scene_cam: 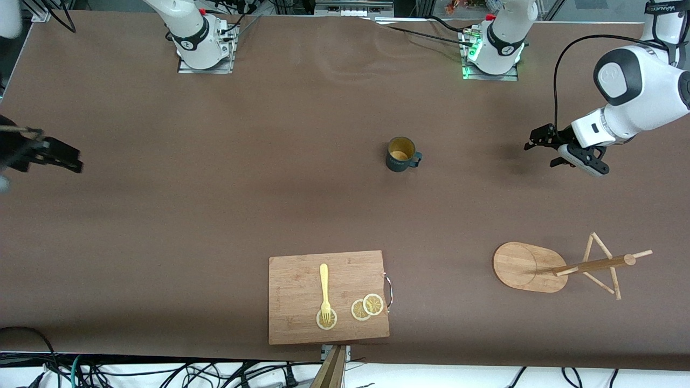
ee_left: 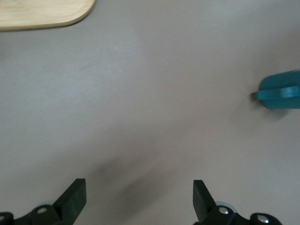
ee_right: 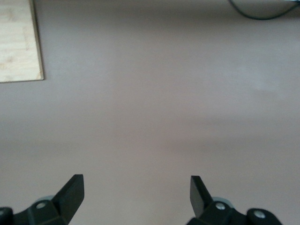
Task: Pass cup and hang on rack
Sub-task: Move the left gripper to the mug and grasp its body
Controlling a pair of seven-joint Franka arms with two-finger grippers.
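The dark teal cup (scene_cam: pixel 401 154) with a yellow inside stands upright mid-table, its handle toward the left arm's end. It also shows in the left wrist view (ee_left: pixel 281 91). The bamboo rack (scene_cam: pixel 525 267) stands nearer the front camera, toward the left arm's end; its post (scene_cam: pixel 593 264) and pegs slant outward. Its oval base shows in the left wrist view (ee_left: pixel 42 14). My left gripper (scene_cam: pixel 539 155) (ee_left: pixel 139 197) is open and empty over bare table, between the cup and the table's end. My right gripper (scene_cam: pixel 70 159) (ee_right: pixel 136 194) is open and empty over the right arm's end.
A rectangular wooden cutting board (scene_cam: pixel 296 285) lies at the table's front edge with a yellow fork (scene_cam: pixel 324 291) and lemon slices (scene_cam: pixel 366 307) on it. Its corner shows in the right wrist view (ee_right: pixel 18 42). Cables run along the table's edge by the front camera.
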